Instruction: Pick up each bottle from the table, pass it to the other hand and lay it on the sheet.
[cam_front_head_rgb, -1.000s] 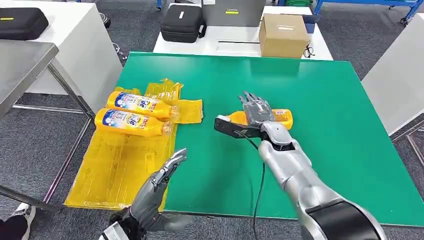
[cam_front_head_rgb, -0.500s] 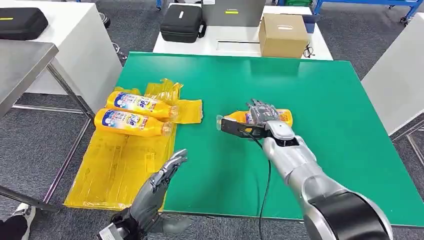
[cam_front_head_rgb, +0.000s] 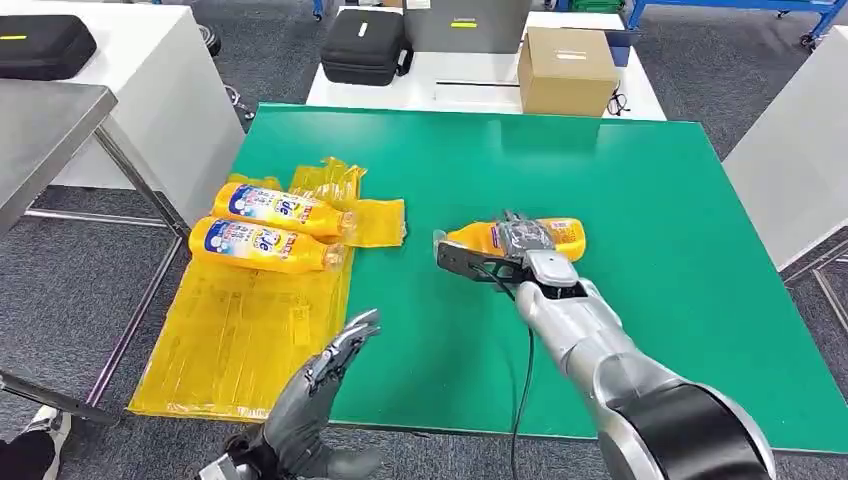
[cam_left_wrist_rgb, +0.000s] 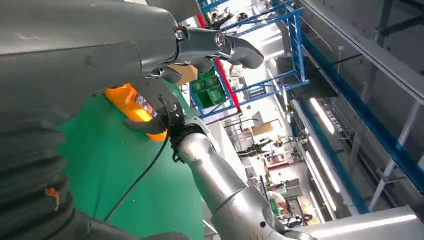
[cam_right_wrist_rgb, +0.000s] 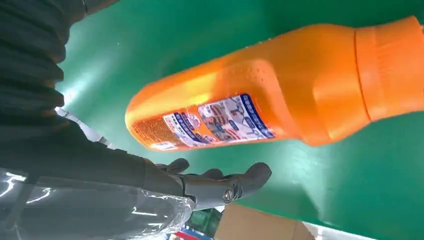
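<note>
— Right hand (cam_front_head_rgb: 525, 243) first: what is it doing on the green table (cam_front_head_rgb: 650, 200)?

— It is coming down over the third bottle (cam_front_head_rgb: 567, 233), which is lying on its side near the middle of the table, well apart from the yellow sheet (cam_front_head_rgb: 240, 340). A second ago the fingers were standing up, spread above the bottle; now they are coming down, still open, over its body.

— Is it gripping yet?

— Not yet. From the head view the fingers are covering the bottle's middle, but from the right wrist the thumb (cam_right_wrist_rgb: 250, 176) is showing green between itself and the orange body. I am judging the hand to be open rather than closing. The bottle itself is lying where it lay a second ago.

— And the sheet?

— It is hanging over the table's left edge, and two bottles (cam_front_head_rgb: 280, 207) are already lying on it side by side, at its far end. So this looks like the last one.

— What about the left hand (cam_front_head_rgb: 325, 385)?

— It is waiting at the near edge of the table, empty, fingers apart and pointing up, shifted only slightly from before. It seems to be getting ready for the handover.

— So what is coming?

— Probably closing the grip, lifting, then carrying the bottle leftward. The round, smooth body is lying loose, so it could roll if the thumb is pushing before the fingers are holding.
</note>
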